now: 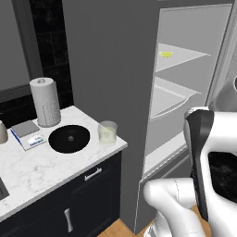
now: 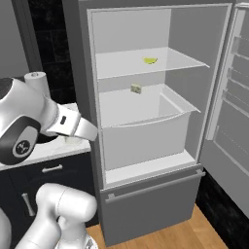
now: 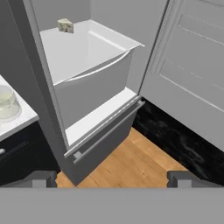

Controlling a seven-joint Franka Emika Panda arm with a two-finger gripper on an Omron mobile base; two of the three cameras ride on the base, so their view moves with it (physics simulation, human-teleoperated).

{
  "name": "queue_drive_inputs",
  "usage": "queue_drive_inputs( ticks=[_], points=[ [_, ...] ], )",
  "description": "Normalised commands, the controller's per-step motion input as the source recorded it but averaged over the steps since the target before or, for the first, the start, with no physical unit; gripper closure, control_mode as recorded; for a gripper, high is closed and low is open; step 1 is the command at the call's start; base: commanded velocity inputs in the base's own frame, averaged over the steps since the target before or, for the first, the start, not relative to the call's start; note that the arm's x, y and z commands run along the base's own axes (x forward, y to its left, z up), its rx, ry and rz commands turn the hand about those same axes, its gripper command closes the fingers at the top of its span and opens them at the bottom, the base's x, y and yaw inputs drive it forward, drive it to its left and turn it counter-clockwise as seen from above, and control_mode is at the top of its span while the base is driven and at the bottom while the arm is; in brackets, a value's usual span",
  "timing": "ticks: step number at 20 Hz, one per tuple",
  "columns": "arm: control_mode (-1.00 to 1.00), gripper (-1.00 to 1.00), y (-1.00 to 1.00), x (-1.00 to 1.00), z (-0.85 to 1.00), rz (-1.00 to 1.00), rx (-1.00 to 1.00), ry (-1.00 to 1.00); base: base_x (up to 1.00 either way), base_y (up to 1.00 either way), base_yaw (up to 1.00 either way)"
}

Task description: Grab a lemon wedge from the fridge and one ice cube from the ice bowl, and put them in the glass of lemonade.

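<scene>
The fridge (image 2: pixel 92 160) stands open, its door (image 2: pixel 233 121) swung out to the right. A tiny yellow-green lemon wedge (image 2: pixel 150 60) lies on the upper white shelf, also seen as the lemon wedge (image 1: pixel 166 54). On the marble counter the glass of lemonade (image 1: pixel 107 133) stands by the corner, with the black ice bowl (image 1: pixel 69 138) just to its left. My gripper (image 3: pixel 112 179) is open with nothing between its fingers, low in front of the fridge, well below the wedge's shelf. The glass (image 3: pixel 6 103) sits at the left edge of the hand view.
A pale beige chunk (image 2: pixel 136 88) rests at the back of the white drawer bin (image 2: pixel 146 129). A white paper-towel roll (image 1: pixel 45 102) and a small scale (image 1: pixel 26 134) stand on the counter (image 1: pixel 32 171). The wooden floor (image 3: pixel 127 162) lies below the fridge's bottom drawer (image 2: pixel 151 204).
</scene>
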Motion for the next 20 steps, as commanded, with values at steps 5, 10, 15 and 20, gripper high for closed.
queue_drive_inputs(
  ticks=[5,10,15,20],
  points=[
    [-1.00,-1.00,0.00,0.08,-0.02,0.00,0.00,0.00,0.00,0.00,0.00],
    [-1.00,-1.00,-0.01,0.08,-0.07,0.00,0.00,0.01,0.00,0.00,0.00],
    [1.00,-1.00,-0.01,0.00,-0.05,0.01,0.00,0.00,0.06,-0.22,0.04],
    [1.00,-1.00,0.00,0.00,0.00,0.00,0.00,0.00,0.81,-0.95,0.27]
  ],
)
